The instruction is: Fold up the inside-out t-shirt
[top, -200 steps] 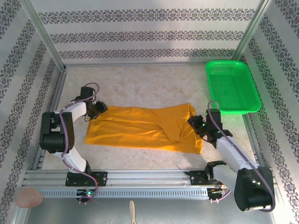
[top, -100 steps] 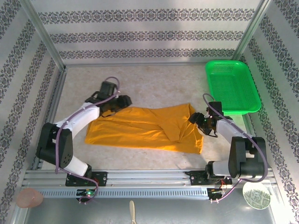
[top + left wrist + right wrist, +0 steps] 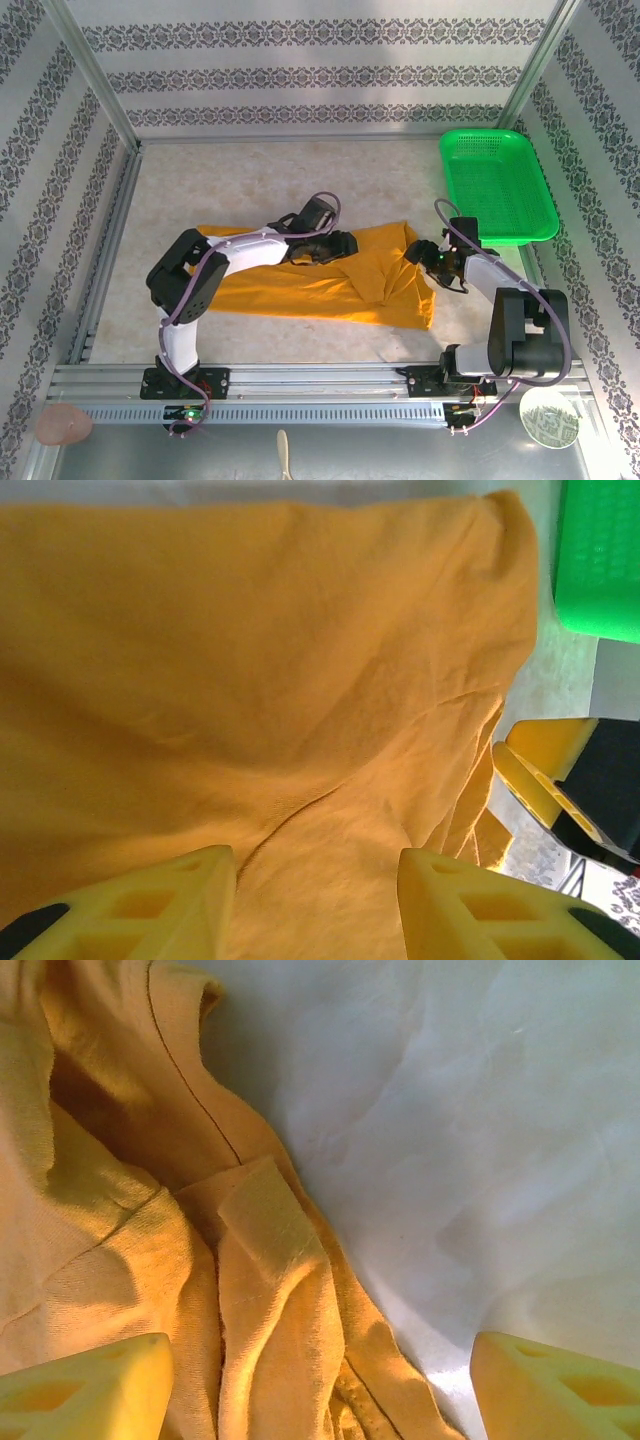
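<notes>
T-shirt (image 3: 300,275) lies across mid bench (image 3: 250,180), long way left-right, flat-ish but rumpled at its right end; soft, light, floppy cotton, prob. bunches and drags if pulled from one spot; best taken at a hem or sleeve edge w/ both arms, not mid-panel; right gripper (image 3: 420,252) sits low at that rumpled end, jaws spread wide, a folded hem flap between them, nothing pinched; left gripper (image 3: 338,245) reaches over shirt's middle, jaws part-spread over plain cloth, holding nothing, touching or just above, can't tell; green basket (image 3: 495,180) beyond, far right corner, apart from shirt.
</notes>
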Tool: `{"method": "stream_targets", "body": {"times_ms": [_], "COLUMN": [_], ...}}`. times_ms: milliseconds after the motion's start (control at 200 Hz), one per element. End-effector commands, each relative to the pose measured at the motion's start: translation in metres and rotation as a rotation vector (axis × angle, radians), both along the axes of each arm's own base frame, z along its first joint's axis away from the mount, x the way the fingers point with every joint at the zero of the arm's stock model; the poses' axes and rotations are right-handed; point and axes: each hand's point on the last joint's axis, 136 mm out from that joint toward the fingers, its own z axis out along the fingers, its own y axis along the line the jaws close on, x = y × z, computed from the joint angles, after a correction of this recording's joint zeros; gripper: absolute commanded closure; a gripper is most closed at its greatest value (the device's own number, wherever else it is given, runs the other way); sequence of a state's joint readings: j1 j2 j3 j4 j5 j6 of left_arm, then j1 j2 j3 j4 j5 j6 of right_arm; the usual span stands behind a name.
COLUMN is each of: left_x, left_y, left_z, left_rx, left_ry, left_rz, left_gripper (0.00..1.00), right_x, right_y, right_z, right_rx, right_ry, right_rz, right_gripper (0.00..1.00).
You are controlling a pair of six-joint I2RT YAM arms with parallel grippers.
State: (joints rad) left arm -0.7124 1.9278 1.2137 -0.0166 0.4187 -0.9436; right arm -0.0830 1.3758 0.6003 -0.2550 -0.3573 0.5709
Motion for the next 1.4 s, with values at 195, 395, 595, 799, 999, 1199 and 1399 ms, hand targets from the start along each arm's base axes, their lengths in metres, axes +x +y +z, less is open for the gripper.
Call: {"method": "stream_targets", "body": {"times_ms": [195,395,595,799,999,1199,1399], "left_x": [0.001,-0.004,-0.005,-0.006,-0.008,-0.009,-0.010], "left_y": [-0.028,-0.025,-0.026,-0.026,-0.028,-0.029,-0.028], "left_z": [0.000,-0.015,-0.017,-0.018,-0.019,-0.019,-0.018], "left_rx": [-0.069,-0.051,-0.049,-0.049,-0.048,-0.048,-0.047], "left_ry": [-0.013,0.007,0.010,0.012,0.015,0.014,0.012], "left_rz": [-0.002,0.010,0.009,0.013,0.010,0.008,0.008], "left_gripper": [0.54,0.54,0.55,0.55,0.55,0.56,0.56], "right_x": [0.002,0.001,-0.001,-0.002,0.004,0.013,0.012], "right_y": [0.037,0.054,0.062,0.065,0.056,0.073,0.076], "right_z": [-0.006,0.001,0.006,0.005,-0.001,-0.002,0.005], "right_rx": [0.200,0.245,0.222,0.198,0.156,0.195,0.184], "right_ry": [-0.007,-0.028,-0.018,-0.014,-0.011,-0.027,-0.064], "right_rz": [0.108,0.138,0.138,0.136,0.093,0.116,0.118], "right_gripper": [0.27,0.31,0.32,0.32,0.37,0.58,0.60]}}
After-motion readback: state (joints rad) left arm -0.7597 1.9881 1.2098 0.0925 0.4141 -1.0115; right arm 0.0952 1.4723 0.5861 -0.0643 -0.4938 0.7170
